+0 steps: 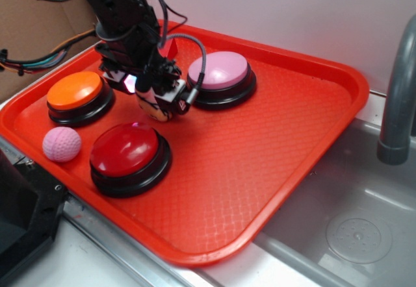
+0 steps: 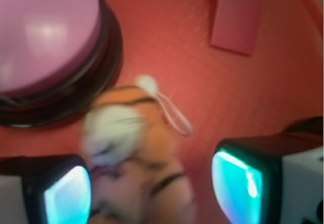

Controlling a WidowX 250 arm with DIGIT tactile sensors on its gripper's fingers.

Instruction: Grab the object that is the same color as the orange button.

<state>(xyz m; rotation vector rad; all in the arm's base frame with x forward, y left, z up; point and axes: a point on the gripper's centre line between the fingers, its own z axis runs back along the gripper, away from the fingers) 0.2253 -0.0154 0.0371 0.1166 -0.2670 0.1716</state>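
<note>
The object, a small orange plush tiger with black stripes and a white face, lies on the red tray beside the pink-topped button. My gripper is open and straddles it. The left pad is close against the tiger, while a gap of tray shows before the right pad. In the exterior view the gripper hangs low over the tiger, which is mostly hidden under it. The orange button sits to the left of the gripper.
A red-topped button sits just in front of the gripper, with a pink dimpled ball to its left. A red wedge block lies behind. A steel sink and a grey faucet pipe border the tray on the right.
</note>
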